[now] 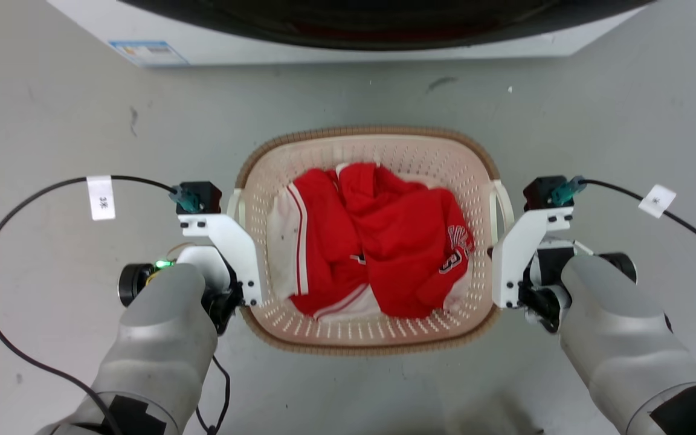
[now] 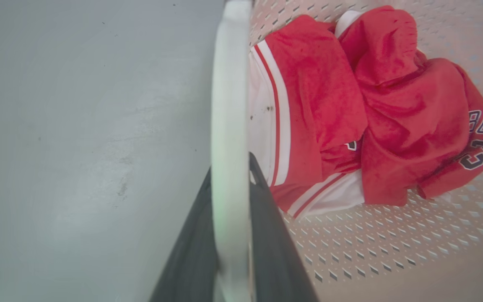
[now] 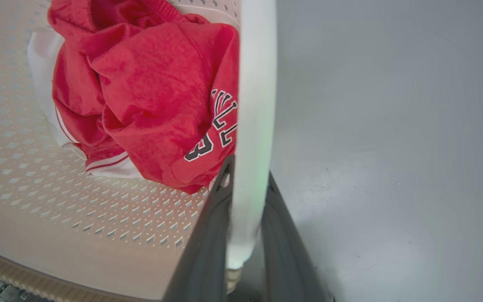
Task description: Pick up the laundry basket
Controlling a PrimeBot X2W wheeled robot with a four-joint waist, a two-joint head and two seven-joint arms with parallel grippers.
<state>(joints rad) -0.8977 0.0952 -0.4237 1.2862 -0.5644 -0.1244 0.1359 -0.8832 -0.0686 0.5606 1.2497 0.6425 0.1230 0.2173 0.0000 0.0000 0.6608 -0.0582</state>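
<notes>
The cream laundry basket (image 1: 367, 132) with a brown woven rim sits in the middle of the head view, holding red and white clothes (image 1: 384, 241). My left gripper (image 1: 233, 300) is at the basket's left side. In the left wrist view its dark fingers (image 2: 266, 218) stand on either side of the white handle (image 2: 229, 105), closed on it. My right gripper (image 1: 534, 300) is at the basket's right side, and its fingers (image 3: 208, 235) likewise clamp the right white handle (image 3: 258, 84). In the head view white camera brackets hide the fingertips.
The white washing machine (image 1: 324, 48) with its dark door stands just beyond the basket at the top of the head view. Grey floor (image 1: 52, 121) lies on all sides. Black cables (image 1: 22, 205) loop from both wrists out to the left and right.
</notes>
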